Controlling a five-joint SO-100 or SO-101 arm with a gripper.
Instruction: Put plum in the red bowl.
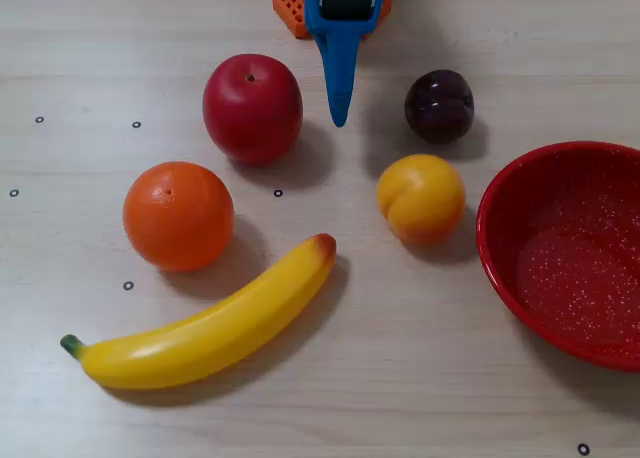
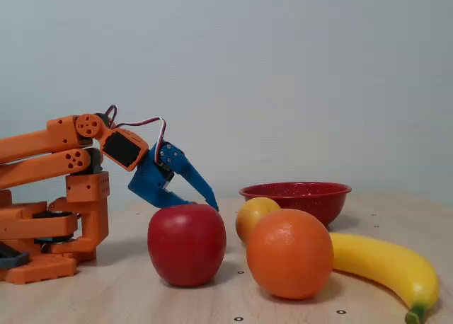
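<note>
The plum (image 1: pixel 439 105), small and dark purple, sits on the table at the upper right of the overhead view. It is hidden behind other fruit in the fixed view. The red bowl (image 1: pixel 563 249) with white speckles stands at the right edge, empty; it also shows in the fixed view (image 2: pixel 297 196). My blue gripper (image 1: pixel 340 116) points down between the apple and the plum, to the plum's left and apart from it. It looks shut and empty. In the fixed view the gripper (image 2: pixel 212 204) hangs just above the table behind the apple.
A red apple (image 1: pixel 252 108), an orange (image 1: pixel 178 215), a banana (image 1: pixel 205 328) and a yellow-orange peach (image 1: pixel 421 198) lie on the wooden table. The peach sits between the plum and the bowl's near side. The orange arm base (image 2: pixel 49 218) stands at the fixed view's left.
</note>
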